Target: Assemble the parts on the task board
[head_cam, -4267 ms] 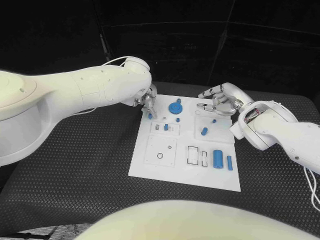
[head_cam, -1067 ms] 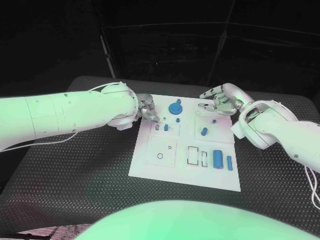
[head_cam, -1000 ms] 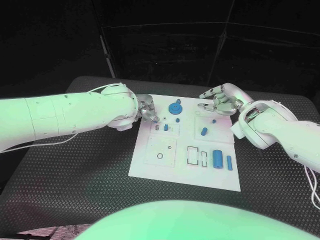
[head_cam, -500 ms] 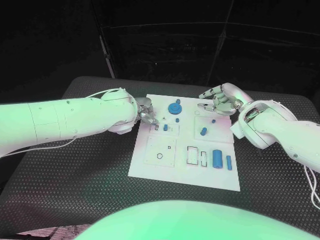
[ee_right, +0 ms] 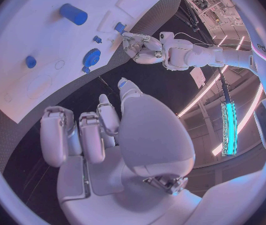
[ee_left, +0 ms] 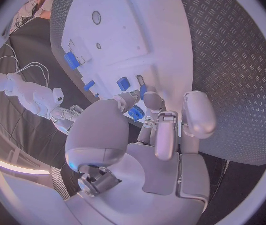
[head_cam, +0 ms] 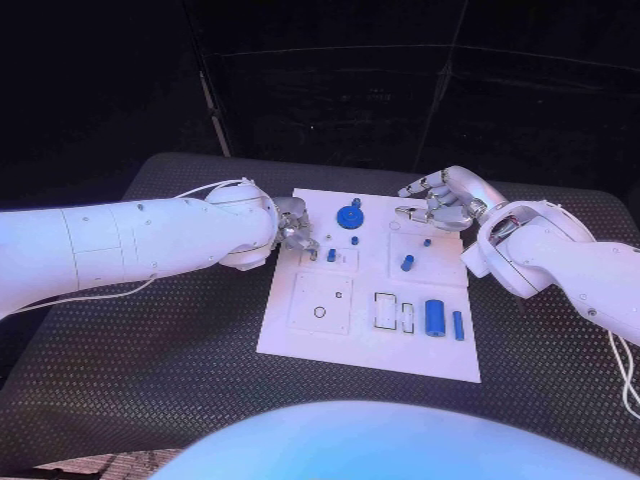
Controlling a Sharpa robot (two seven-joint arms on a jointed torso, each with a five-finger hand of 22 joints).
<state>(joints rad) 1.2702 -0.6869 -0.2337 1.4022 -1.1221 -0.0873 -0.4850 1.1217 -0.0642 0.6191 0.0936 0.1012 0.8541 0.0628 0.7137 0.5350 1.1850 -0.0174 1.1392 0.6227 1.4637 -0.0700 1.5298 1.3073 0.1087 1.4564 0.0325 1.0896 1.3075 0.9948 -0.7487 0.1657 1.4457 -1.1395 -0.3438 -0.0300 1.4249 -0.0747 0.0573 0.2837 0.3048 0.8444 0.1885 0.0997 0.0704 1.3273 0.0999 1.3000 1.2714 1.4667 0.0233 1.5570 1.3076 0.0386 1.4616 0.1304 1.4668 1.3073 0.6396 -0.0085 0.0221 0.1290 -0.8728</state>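
The task board (head_cam: 352, 330) lies between the two hands, and the left hand (head_cam: 294, 228), pinching a small blue part (ee_left: 137, 113) at its fingertips just above the slots on the left of the board's far half, should lower it squarely, while the right hand (head_cam: 443, 203) hovers empty, fingers loosely curled.
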